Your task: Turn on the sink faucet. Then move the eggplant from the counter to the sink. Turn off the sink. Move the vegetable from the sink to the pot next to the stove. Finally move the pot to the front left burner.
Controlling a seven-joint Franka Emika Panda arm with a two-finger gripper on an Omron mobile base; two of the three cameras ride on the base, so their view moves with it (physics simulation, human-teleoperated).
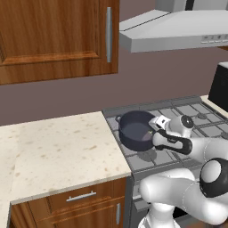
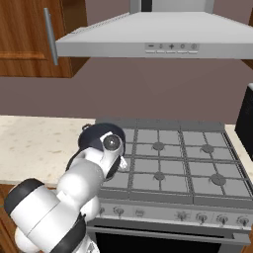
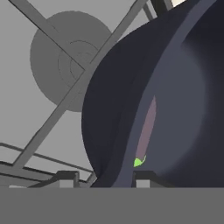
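The dark blue-grey pot (image 1: pixel 135 129) rests over the left side of the stove (image 1: pixel 199 116), close to the counter (image 1: pixel 58 147). My gripper (image 1: pixel 154 132) reaches in from the right and is shut on the pot's right rim. In the hand view the pot's wall (image 3: pixel 183 96) rises between my fingertips (image 3: pixel 144 176), with a burner disc (image 3: pixel 65 61) beyond it. A mauve sliver with a green tip (image 3: pixel 148 127) shows by the rim; I cannot tell if it is the eggplant. From the right base view my arm covers part of the pot (image 2: pixel 96 132). Sink and faucet are out of view.
A grey range hood (image 2: pixel 148 39) hangs over the stove (image 2: pixel 197 163). Wooden wall cabinets (image 1: pixel 53 35) sit above the beige counter (image 2: pixel 29 143). A dark appliance (image 1: pixel 220 87) stands at the far right. The other burners are bare.
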